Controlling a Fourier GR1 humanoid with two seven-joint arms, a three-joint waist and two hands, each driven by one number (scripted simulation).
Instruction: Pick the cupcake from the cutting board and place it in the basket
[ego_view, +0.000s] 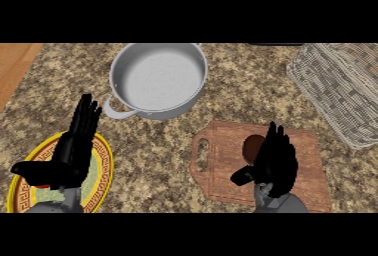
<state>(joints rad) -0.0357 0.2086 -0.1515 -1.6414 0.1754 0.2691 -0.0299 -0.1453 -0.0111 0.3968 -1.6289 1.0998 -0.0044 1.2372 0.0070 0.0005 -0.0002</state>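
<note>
A brown cupcake sits on the wooden cutting board at the lower right, partly hidden behind my right hand. That hand stands over the board with straight fingers pointing away and its thumb out to the left, just below the cupcake; it holds nothing. The grey wicker basket lies at the far right, beyond the board. My left hand rests open at the lower left, fingers up, above a yellow plate.
A silver pot with side handles stands at the top centre on the speckled granite counter. Something red shows on the yellow plate under my left thumb. A wooden strip runs along the counter's left edge.
</note>
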